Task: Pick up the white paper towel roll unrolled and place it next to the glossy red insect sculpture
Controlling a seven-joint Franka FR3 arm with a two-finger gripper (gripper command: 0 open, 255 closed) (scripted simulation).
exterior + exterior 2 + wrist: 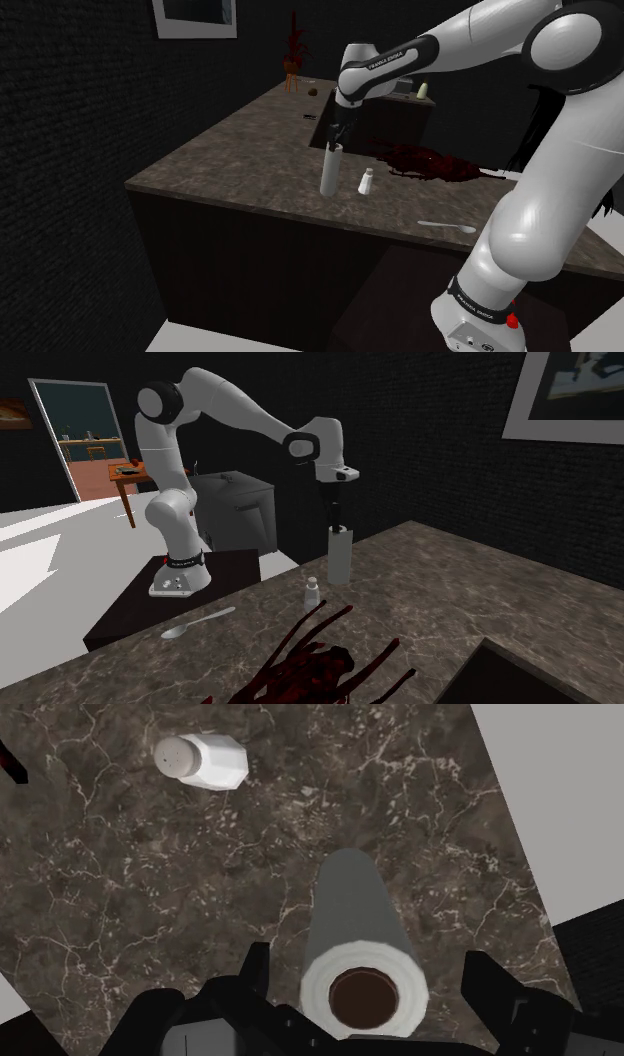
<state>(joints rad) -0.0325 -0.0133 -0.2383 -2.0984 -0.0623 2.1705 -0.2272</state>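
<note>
Grey-white paper towel roll (330, 168) stands upright on the dark marbled stone counter (230, 150), near its front edge. Seen from my wrist, its top face is white around a brown core.

Position: my gripper (335, 133) hangs straight down over the roll's top end. In the second exterior view my fingertips are level with the top rim.

Jaws: spread wide, one finger on each side of the roll's top. The wrist view shows bare counter between the roll and one finger. The other finger (257, 966) sits closer, and I see no contact there either. Nothing is gripped, and the roll's base rests on the counter.

Neighbours: a small white shaker (366, 182) with a grey cap stands just beside the roll, on the shoulder view's right, apart from it. Beyond the shaker lies the glossy dark red insect sculpture (425, 163), its long thin legs spread over the stone. The roll is apart from it, with the shaker between the two. A pale spoon (447, 227) lies flat near the counter's front edge, further toward the shoulder view's right.
</note>
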